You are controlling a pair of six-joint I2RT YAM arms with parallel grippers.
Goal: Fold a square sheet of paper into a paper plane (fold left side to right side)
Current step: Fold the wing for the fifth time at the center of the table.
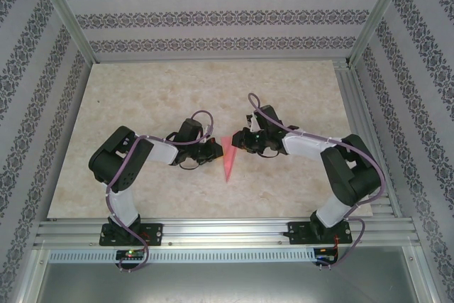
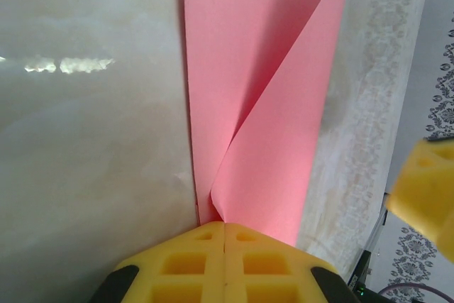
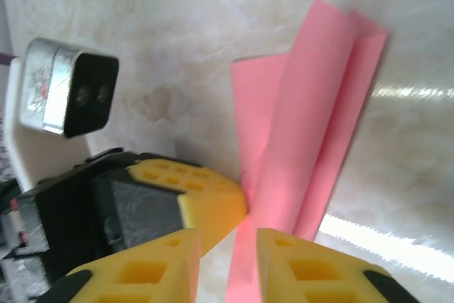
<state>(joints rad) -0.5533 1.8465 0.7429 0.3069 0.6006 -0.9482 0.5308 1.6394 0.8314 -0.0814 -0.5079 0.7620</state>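
With left hand point(image 2: 224, 228) shut on the narrow end of the square sheet of paper point(image 2: 262, 104), fanned over the counter point(image 2: 85, 140) beyond that hand, and right hand point(image 3: 227, 240) beside it, slightly open astride its raised flap, looks mid-fold; calls next for creasing that flap flat.

The left claw point(image 1: 215, 150) and right claw point(image 1: 240, 141) meet nearly tip to tip over the paper plane point(image 1: 230, 162) at the middle of the worktop point(image 1: 213, 83), leaving hardly any gap between them. Bare surface lies open beyond them and along both flanks, as far as the patterned walls point(image 1: 213, 19) and corner posts point(image 1: 67, 15).
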